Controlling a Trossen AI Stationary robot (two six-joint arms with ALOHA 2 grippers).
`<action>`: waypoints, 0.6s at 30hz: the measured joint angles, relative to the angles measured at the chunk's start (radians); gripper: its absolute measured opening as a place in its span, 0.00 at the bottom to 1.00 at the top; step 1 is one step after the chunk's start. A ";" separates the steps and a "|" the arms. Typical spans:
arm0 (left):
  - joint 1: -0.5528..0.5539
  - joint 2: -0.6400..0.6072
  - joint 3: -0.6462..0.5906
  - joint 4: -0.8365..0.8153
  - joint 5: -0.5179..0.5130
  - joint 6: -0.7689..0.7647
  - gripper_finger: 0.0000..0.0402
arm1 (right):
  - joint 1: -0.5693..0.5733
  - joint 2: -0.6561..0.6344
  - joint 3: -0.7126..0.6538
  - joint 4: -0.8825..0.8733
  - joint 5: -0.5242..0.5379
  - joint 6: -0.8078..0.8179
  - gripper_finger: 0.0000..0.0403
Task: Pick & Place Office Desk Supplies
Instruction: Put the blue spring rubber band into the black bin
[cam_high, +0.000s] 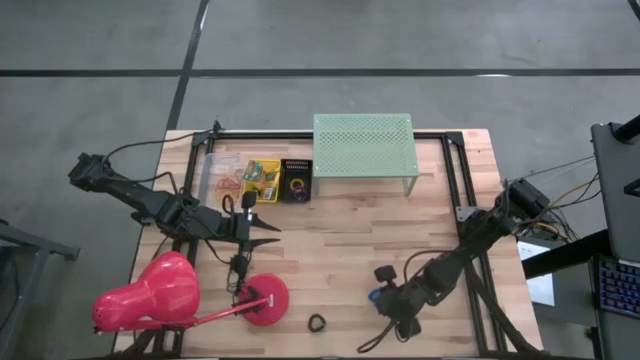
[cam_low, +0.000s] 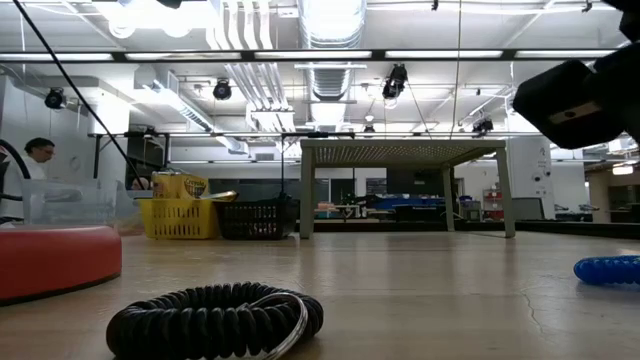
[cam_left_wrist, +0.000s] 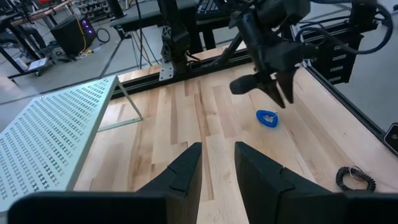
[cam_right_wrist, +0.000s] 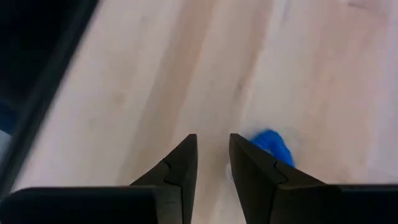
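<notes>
1. The right gripper (cam_right_wrist: 212, 155) is held just above the table (cam_high: 340, 250), fingers slightly parted, nothing pinched.
2. The blue loop (cam_right_wrist: 272, 145) lies just beside its fingertips.
3. The left gripper (cam_left_wrist: 217, 165) is likewise narrowly parted and empty.

You see 1 pink desk lamp (cam_high: 150, 293) at the table's (cam_high: 340, 260) near left corner, 1 mint-green perforated shelf (cam_high: 364, 145) along its far edge.

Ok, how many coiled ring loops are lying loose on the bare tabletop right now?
2: a black coiled ring loop at the front edge near the pink lamp base, and a blue coiled ring loop beside the right gripper. Others may sit hidden in the trays.
</notes>
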 joint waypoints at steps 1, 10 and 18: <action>0.000 0.000 0.000 0.000 0.000 0.000 0.24 | 0.000 -0.002 0.000 -0.017 0.011 0.000 0.23; 0.000 0.000 0.000 0.000 0.000 0.000 0.24 | 0.000 -0.007 0.000 -0.055 0.056 0.000 0.23; 0.000 0.000 0.000 0.000 0.000 0.000 0.24 | 0.000 0.018 0.000 -0.077 0.056 0.000 0.23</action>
